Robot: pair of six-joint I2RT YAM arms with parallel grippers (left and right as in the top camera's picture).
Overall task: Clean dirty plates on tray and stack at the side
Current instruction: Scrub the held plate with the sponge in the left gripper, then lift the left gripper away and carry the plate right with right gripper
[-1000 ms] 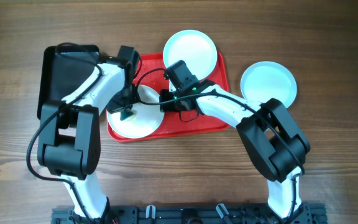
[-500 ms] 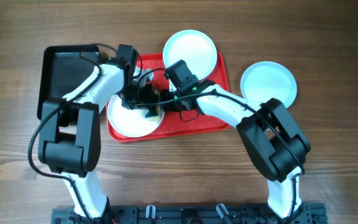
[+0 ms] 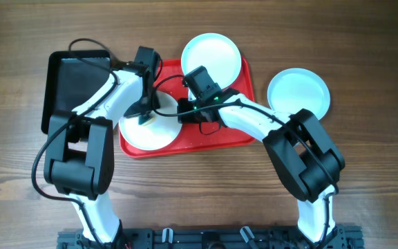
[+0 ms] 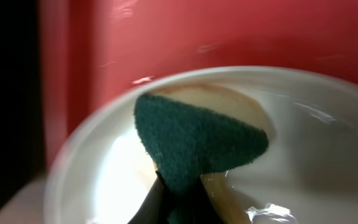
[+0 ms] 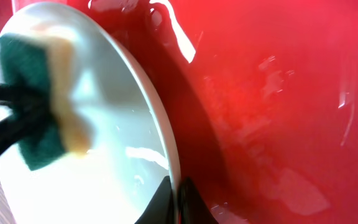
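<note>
A pale plate (image 3: 150,124) lies on the left part of the red tray (image 3: 233,128). My left gripper (image 3: 144,116) is shut on a green and yellow sponge (image 4: 197,140) that presses on this plate (image 4: 328,143). My right gripper (image 3: 183,114) is shut on the plate's right rim (image 5: 166,155); the sponge (image 5: 36,118) also shows in the right wrist view. A second plate (image 3: 211,55) sits on the tray's far edge. A third plate (image 3: 298,92) lies on the table right of the tray.
A black rectangular tray (image 3: 71,86) stands on the wooden table left of the red tray. The left arm reaches over the red tray's left part, the right arm over its middle.
My left gripper swept the sponge across the plate, right toward its middle and then back left. The right gripper stayed on the rim.
</note>
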